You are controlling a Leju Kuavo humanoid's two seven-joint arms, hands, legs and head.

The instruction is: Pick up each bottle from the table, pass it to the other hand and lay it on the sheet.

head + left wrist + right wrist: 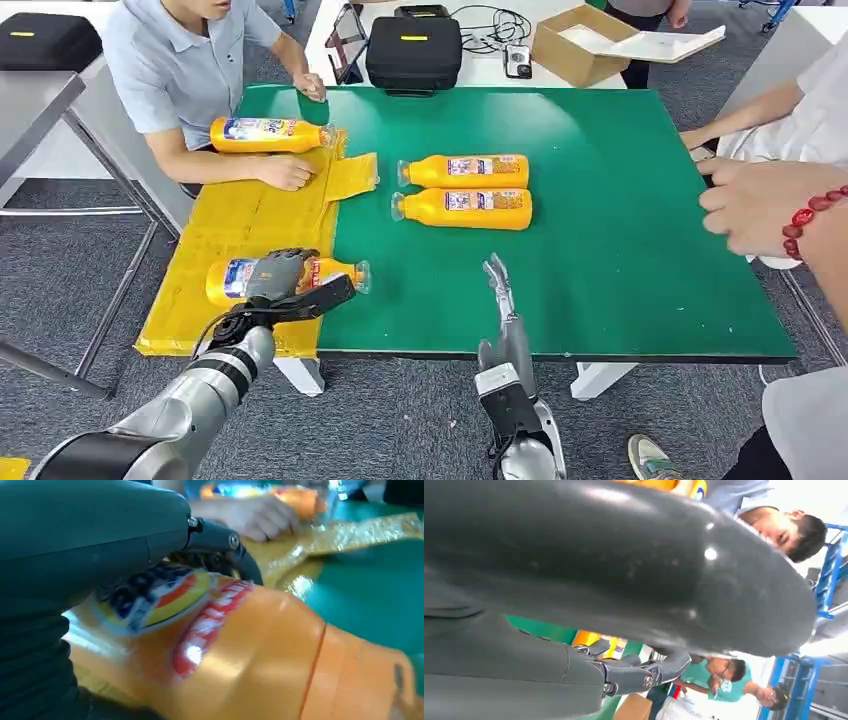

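The left hand [277, 277] has its fingers open over a bottle [228, 279] lying on its side on the yellow sheet [235, 225] at the green bench's [620, 240] near left edge. The right hand [497, 277] hovers with fingers straight and apart, holding nothing. Two more bottles [466, 190] lie mid-bench (a person's hand [287, 172] rests on the sheet beside a fourth bottle [265, 134]).

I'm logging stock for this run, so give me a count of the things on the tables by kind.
Orange bottles: 4
Yellow sheets: 1
Black cases: 2
Cardboard boxes: 1
Total: 8
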